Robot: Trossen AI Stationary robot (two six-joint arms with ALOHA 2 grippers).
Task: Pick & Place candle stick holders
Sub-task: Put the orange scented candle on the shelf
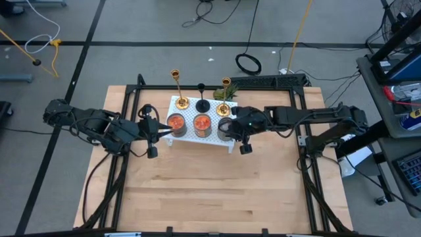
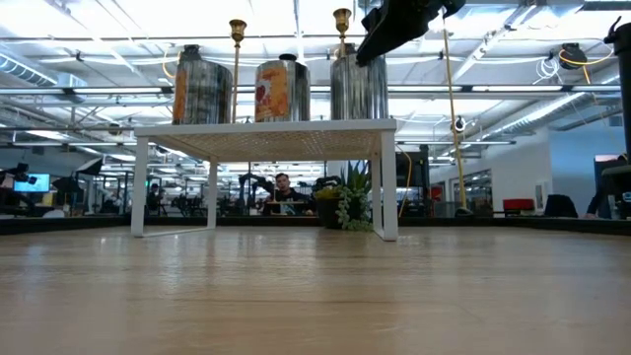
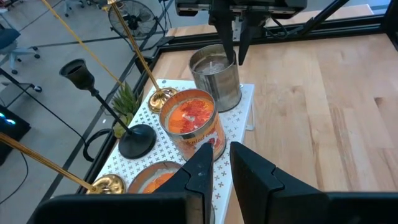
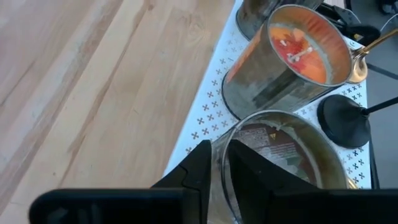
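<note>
both arms were up at the little white perforated shelf (image 1: 212, 137) at the far side of the wooden table (image 1: 210, 191), one from each end. three candle tins sat in a row along the shelf's near edge: an orange one (image 1: 175, 122) on the left, another orange one (image 1: 202, 124) in the middle, and a silver tin (image 1: 225, 127) on the right.

behind them stood the candle stick holders, all upright. the left gold holder (image 1: 179, 89) and the black holder (image 1: 202, 99) had their bases on the back of the shelf. the right gold holder (image 1: 224, 95) stood at the far right corner, base just behind the silver tin, with a small green plant (image 3: 124, 102) beside it. none of the three was being touched.

the right gripper (image 4: 216, 163) sat right at the silver tin's rim, fingers only a narrow gap apart, straddling the near wall of the tin; whether it was actually squeezing that wall, i could not tell. in the left wrist view its fingers (image 3: 225, 34) dipped into the top of that tin.

the left gripper (image 3: 222, 171) hovered at the shelf's left end over the left orange tin, fingers a slim gap apart, nothing between them.

in the low view a person (image 2: 284, 187) sat in the room beyond the table.
</note>
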